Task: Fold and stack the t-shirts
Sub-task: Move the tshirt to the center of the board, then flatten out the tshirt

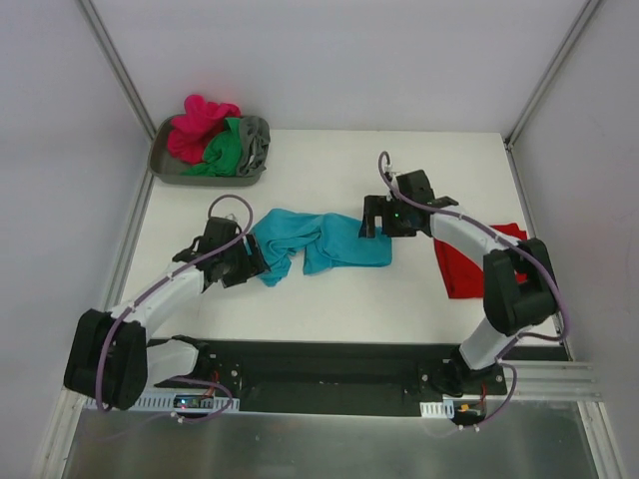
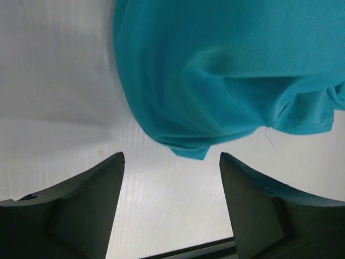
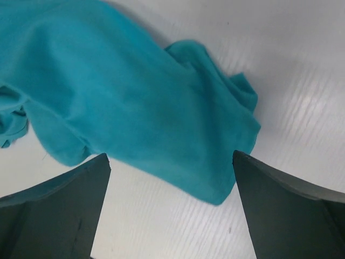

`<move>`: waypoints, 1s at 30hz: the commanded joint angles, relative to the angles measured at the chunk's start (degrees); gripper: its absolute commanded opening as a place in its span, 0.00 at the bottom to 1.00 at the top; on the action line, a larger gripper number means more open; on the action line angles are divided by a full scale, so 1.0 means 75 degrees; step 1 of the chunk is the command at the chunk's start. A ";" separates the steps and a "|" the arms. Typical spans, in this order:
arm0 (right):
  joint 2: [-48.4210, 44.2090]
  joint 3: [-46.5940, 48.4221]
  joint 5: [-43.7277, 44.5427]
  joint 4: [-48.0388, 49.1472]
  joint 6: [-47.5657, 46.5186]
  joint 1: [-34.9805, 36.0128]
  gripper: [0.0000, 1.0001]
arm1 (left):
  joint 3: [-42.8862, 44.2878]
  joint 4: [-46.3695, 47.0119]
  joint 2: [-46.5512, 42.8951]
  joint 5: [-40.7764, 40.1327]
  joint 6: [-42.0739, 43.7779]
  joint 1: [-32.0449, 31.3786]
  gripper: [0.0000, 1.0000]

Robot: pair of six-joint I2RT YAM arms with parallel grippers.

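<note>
Spread wide, gripping nothing: dark plastic fingers (image 2: 81, 205) of L gripper (image 2: 171, 156), poised just short of a rumpled edge of the crumpled teal mesh-cloth t-shirt (image 2: 226, 70). Same at R gripper (image 3: 171, 156): jaws apart, empty, over the shirt's other end. From above, teal shirt bunched mid-surface on the white tabletop (image 1: 329, 170), L gripper at its near-left end, R gripper at its far-right end. Flat red cloth t-shirt (image 1: 464, 267) by the right edge, partly under the R arm. Magenta-pink shirt (image 1: 195, 125), green shirt (image 1: 228, 150) and grey shirt (image 1: 258, 140) heaped in the grey plastic tray (image 1: 160, 160) at the far-left corner.

Step in hand, apparently: spreading the teal shirt flat before folding; most of the task ahead. To do it well: pinch a hem edge at each end, not the bunched middle; take a similar bite both sides; lift slightly, draw apart evenly toward left & right edges till wrinkles go; lay down w/o dragging onto the red one.
</note>
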 commanded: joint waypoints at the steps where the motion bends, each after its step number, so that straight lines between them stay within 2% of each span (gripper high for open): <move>1: 0.0885 0.1120 0.0410 -0.0301 -0.0563 0.0242 0.99 | 0.0826 0.0431 0.0924 -0.0497 0.0102 -0.0058 0.65; 4: 0.1401 0.1532 0.0305 -0.0407 -0.0704 0.0360 0.94 | 0.1131 0.0489 0.1394 -0.0485 0.0137 -0.0058 0.54; 8: 0.1824 0.1767 0.0971 -0.0594 -0.0821 0.0454 0.89 | 0.1342 0.0630 0.1862 -0.0509 0.0137 -0.0058 0.51; 10: 0.1965 0.1837 0.1008 -0.0711 -0.0845 0.0465 0.86 | 0.1483 0.0642 0.2097 -0.0451 0.0172 -0.0058 0.45; 12: 0.2070 0.1884 0.0985 -0.0747 -0.0810 0.0466 0.82 | 0.1635 0.0642 0.2308 -0.0404 0.0195 -0.0069 0.32; 13: 0.2082 0.1885 0.0938 -0.0770 -0.0810 0.0477 0.77 | 0.1682 0.0642 0.2367 -0.0380 0.0207 -0.0069 0.23; 14: 0.2082 0.1873 0.0891 -0.0805 -0.0810 0.0500 0.71 | 0.1717 0.0654 0.2402 -0.0345 0.0242 -0.0058 0.06; 15: 0.2036 0.1861 0.0856 -0.0794 -0.0798 0.0524 0.63 | 0.1729 0.0642 0.2380 -0.0356 0.0254 -0.0058 0.00; 18: 0.1720 0.1698 0.1007 -0.0689 -0.0821 0.0676 0.35 | 0.1659 0.0642 0.2099 -0.0625 0.0312 -0.0069 0.00; 23: 0.0819 0.1439 0.1452 -0.0571 -0.0892 0.0840 0.04 | 0.1402 0.0642 0.0964 -0.1422 0.0465 -0.0058 0.00; 30: -0.1639 0.0737 0.2601 -0.0817 -0.0903 0.0876 0.01 | 0.1225 0.0630 -0.1777 -0.3155 0.0488 -0.0069 0.00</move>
